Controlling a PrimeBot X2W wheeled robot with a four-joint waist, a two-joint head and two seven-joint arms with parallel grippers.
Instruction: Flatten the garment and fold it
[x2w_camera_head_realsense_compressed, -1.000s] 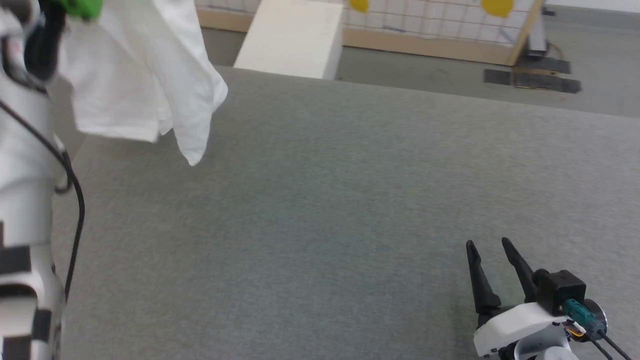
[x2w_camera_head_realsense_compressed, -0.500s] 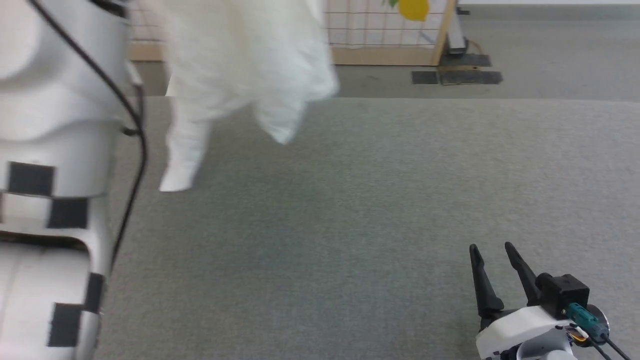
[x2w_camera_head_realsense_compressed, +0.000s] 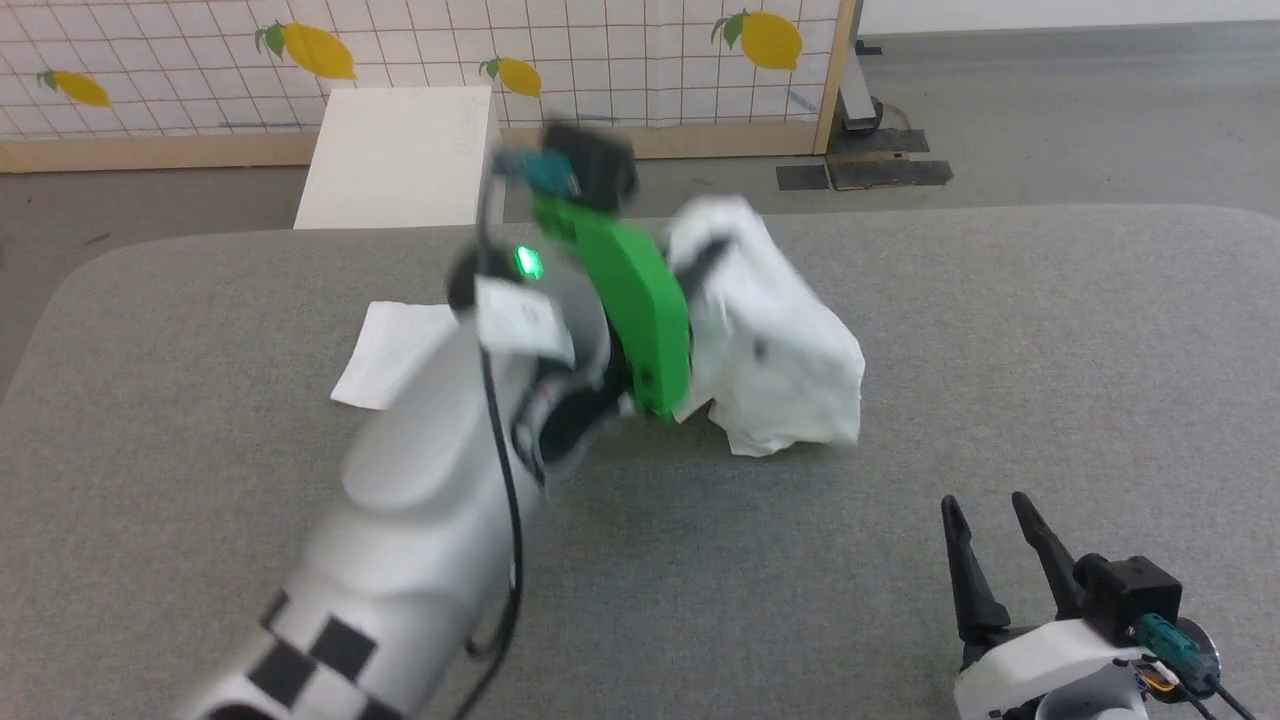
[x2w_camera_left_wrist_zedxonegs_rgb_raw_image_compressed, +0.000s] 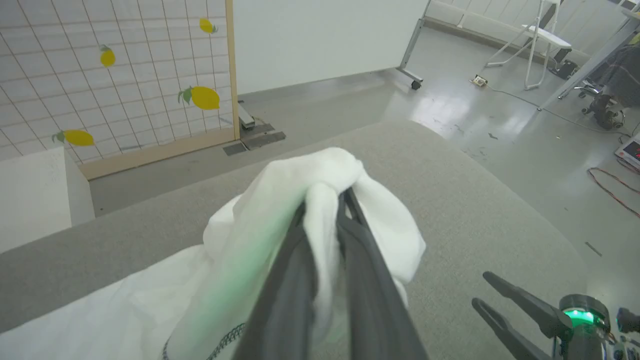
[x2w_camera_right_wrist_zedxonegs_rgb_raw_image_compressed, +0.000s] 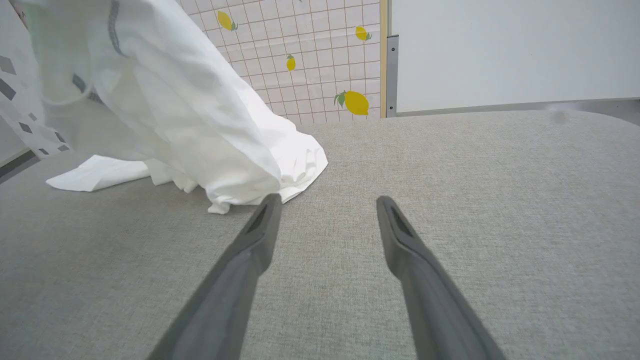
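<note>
Step judged: spreading out, flattening not yet begun. Garment was bunched mid-counter, its top fold pinched by the left gripper. Right gripper was spread, empty, nearby. Next: a second edge needs grasping and the cloth pulling flat.

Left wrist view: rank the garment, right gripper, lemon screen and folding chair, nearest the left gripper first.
1. garment, clamped in the left gripper.
2. right gripper, lower right.
3. lemon screen, upper left.
4. folding chair, far upper right.
</note>
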